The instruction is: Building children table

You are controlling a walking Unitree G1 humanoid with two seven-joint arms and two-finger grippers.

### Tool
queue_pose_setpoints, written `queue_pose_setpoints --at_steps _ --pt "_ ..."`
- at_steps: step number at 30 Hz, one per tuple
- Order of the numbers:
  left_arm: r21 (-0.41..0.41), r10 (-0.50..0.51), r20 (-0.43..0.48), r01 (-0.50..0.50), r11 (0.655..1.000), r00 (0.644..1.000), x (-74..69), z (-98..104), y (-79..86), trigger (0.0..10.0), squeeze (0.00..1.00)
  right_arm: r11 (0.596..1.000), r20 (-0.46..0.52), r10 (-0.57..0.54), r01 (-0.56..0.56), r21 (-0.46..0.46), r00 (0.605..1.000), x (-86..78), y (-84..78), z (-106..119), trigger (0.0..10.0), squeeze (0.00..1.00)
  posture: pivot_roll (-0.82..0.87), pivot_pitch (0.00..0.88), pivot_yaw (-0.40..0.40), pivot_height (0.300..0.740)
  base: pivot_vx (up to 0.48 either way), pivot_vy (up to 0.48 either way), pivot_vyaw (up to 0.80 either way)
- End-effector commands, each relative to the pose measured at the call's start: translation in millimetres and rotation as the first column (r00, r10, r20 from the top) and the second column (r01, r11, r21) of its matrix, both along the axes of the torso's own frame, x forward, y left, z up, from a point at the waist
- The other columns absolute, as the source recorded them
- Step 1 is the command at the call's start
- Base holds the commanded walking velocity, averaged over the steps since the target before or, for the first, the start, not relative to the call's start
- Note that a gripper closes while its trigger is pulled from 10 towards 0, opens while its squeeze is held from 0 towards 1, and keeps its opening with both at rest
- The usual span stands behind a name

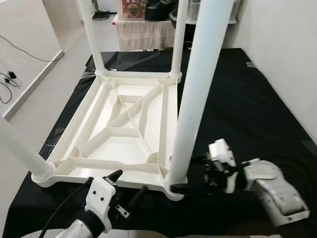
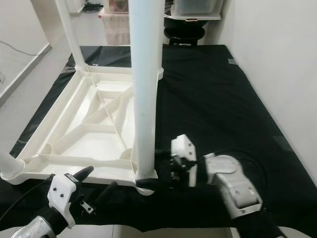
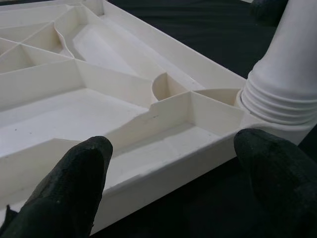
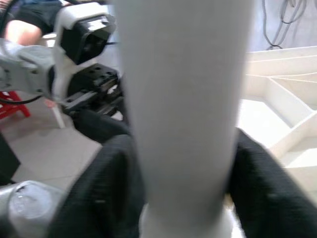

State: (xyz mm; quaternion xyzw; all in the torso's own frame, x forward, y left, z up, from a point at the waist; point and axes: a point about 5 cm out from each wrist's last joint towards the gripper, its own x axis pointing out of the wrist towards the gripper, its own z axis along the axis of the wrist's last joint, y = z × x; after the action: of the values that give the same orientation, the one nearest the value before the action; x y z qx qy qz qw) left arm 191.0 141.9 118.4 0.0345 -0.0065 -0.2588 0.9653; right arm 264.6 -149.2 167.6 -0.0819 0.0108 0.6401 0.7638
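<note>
A white plastic table top (image 1: 166,119) lies upside down on a black cloth, ribs facing up. White legs stand in its corners: far left (image 1: 91,34), far right (image 1: 179,39), near left (image 1: 20,148) and near right (image 1: 198,89). My right gripper (image 1: 179,187) reaches in from the right and is shut on the base of the near right leg (image 4: 183,99), with one black finger (image 4: 106,188) on each side of it. My left gripper (image 1: 128,183) is open just in front of the top's near edge, its fingers (image 3: 79,183) spread wide before the rim (image 3: 163,168).
The black cloth (image 1: 237,99) covers the work table to the right and behind the top. A white wall (image 1: 287,49) runs close along the right. Pale floor with cables (image 1: 10,77) lies to the left. A cloth-covered stand (image 1: 143,32) and boxes sit at the back.
</note>
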Motion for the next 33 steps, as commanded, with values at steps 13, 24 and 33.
queue_pose_setpoints --at_steps 13,24,33 --pt "-0.014 0.004 -0.013 -0.004 1.000 1.000 -1.4 -2.9 -2.0 10.0 0.00 0.958 0.049 -0.284 0.286 -0.032 0.958 8.7 -5.0 -6.2 0.0 0.00 -0.01 0.167 -0.017 0.740 0.000 0.000 0.00" --pt "-0.009 0.002 -0.013 -0.002 1.000 1.000 -1.1 -1.1 1.4 10.0 0.00 0.458 0.186 -0.865 0.885 -0.083 0.466 -11.6 -16.8 -23.0 0.0 0.00 -0.01 0.181 -0.002 0.740 0.000 0.000 0.00" --pt "-0.008 0.012 0.005 -0.012 1.000 1.000 5.0 0.7 -1.3 10.0 0.00 0.507 0.133 -0.851 0.861 -0.051 0.509 7.5 5.6 -19.5 0.0 0.00 -0.01 0.178 -0.010 0.740 0.000 0.000 0.00"
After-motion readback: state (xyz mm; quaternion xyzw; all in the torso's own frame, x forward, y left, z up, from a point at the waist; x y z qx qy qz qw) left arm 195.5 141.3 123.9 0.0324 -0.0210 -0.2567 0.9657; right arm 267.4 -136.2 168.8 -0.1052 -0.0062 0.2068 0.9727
